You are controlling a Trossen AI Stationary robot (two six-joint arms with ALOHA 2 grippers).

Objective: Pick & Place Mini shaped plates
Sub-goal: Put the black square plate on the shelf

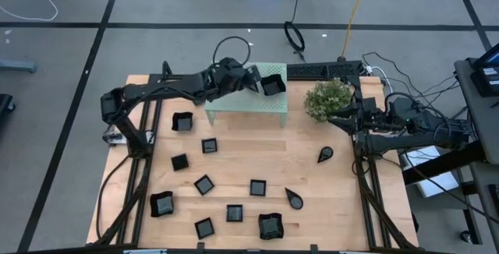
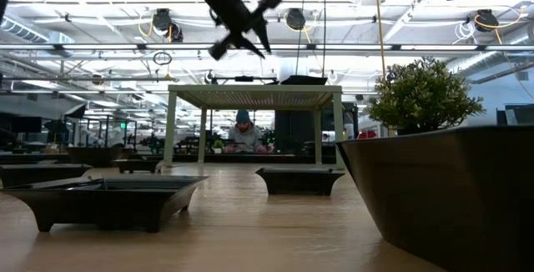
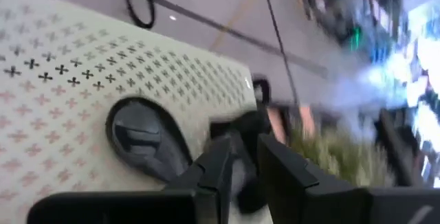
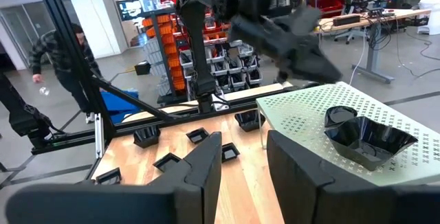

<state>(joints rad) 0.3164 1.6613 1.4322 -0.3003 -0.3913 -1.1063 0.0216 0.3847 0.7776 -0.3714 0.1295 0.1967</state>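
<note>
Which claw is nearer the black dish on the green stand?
Left. The left claw hangs just beside the dish on the stand; the right claw waits past the plant.

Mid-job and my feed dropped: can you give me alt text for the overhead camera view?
Seen from above, the left hand hovers over a mint-green stand near a black dish resting on its top. About ten more small black dishes lie scattered across the wooden table. The right arm waits at the table's right edge beside a bushy plant.
</note>
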